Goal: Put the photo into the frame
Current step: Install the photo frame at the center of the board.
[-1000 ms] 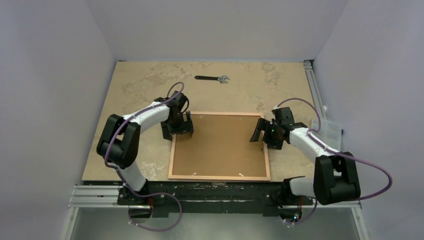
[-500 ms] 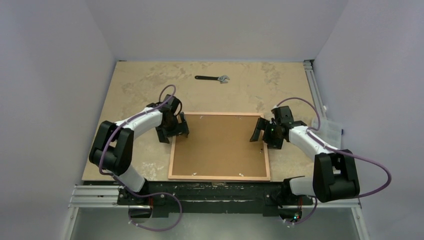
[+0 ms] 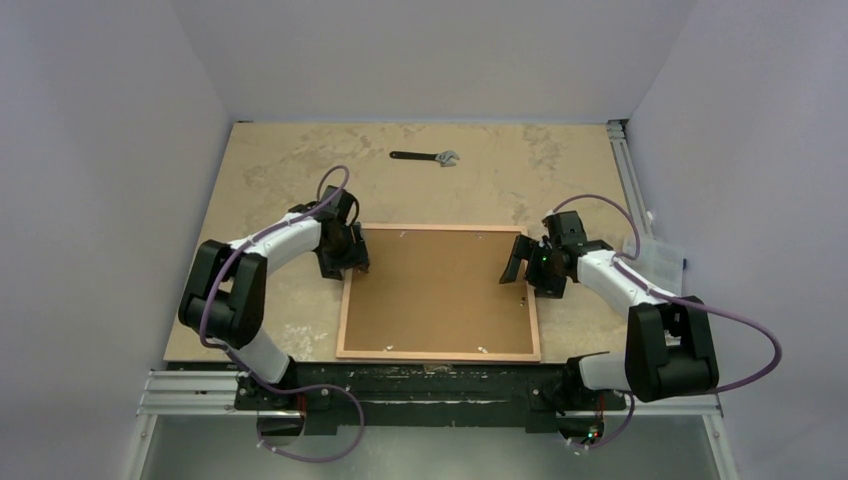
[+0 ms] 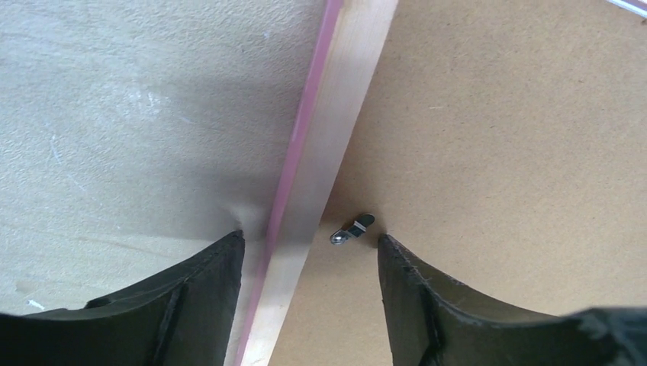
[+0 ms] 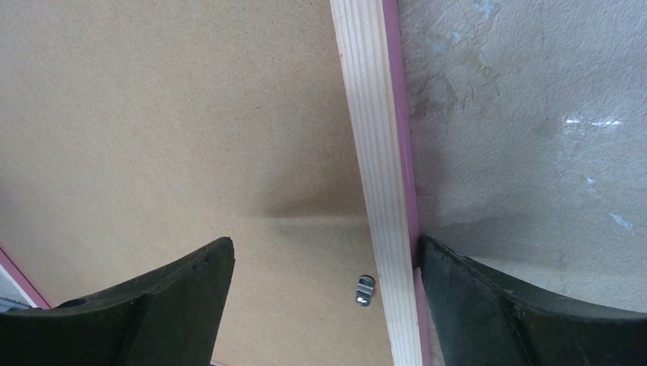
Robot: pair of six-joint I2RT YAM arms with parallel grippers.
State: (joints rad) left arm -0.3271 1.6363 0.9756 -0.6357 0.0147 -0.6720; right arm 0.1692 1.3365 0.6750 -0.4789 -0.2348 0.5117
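Frame lies face down toward 6 o'clock on the table, its pale wood back up and the brown backing board seated inside it; we cannot see the photo anywhere, so whether it sits under that board we cannot tell. We judge the frame light and stiff but thin, with a breakable pane beneath. The rails are the place to pinch, never the board's middle, and lying flat it offers little edge to get under. The left gripper straddles the rail at the frame's 10 o'clock with jaws apart, one finger over the table, one over the board beside a small metal turn clip. The right gripper stands wide across the 2 o'clock rail, clamped on nothing. A wrench lies at 12 o'clock, well apart.
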